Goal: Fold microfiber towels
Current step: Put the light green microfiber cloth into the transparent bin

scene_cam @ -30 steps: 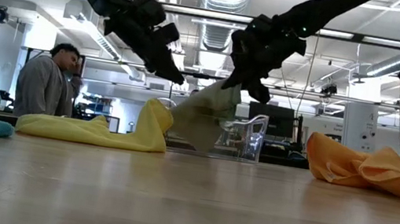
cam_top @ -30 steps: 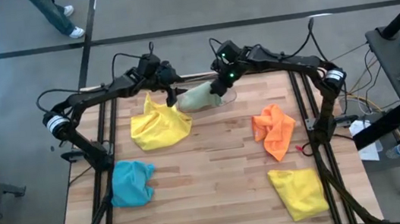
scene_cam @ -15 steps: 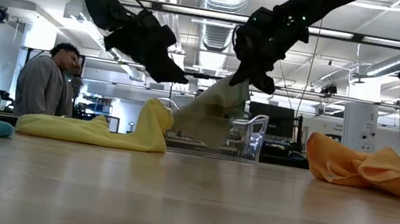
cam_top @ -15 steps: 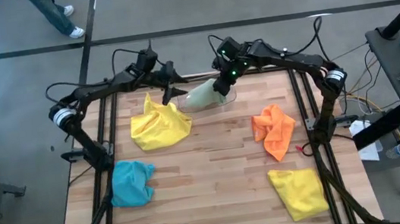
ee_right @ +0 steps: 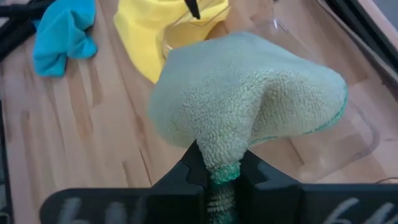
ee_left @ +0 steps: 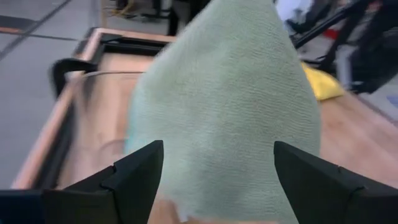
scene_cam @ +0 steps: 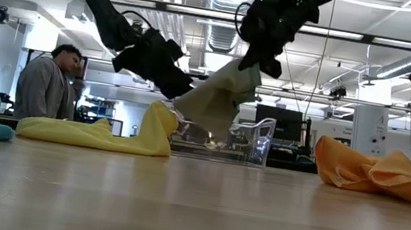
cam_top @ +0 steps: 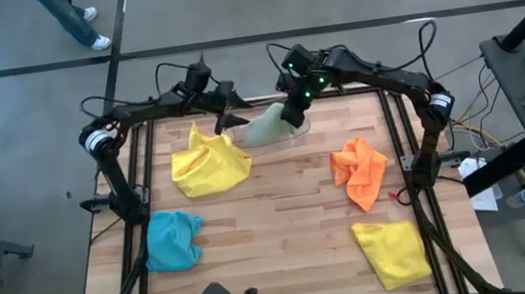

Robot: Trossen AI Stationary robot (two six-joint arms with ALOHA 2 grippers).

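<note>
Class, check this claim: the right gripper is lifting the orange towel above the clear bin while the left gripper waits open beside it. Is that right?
Not quite. The right gripper holds the pale green towel, as the right wrist view shows; the orange towel lies on the table. The clear bin and the open left gripper are as stated.

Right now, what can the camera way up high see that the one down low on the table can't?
Only the high view shows the second yellow towel near the table's front right.

Only the low view shows a person's head in the room behind.

Both show the right gripper holding up the green towel, with the open left gripper beside it, and the orange towel.
</note>
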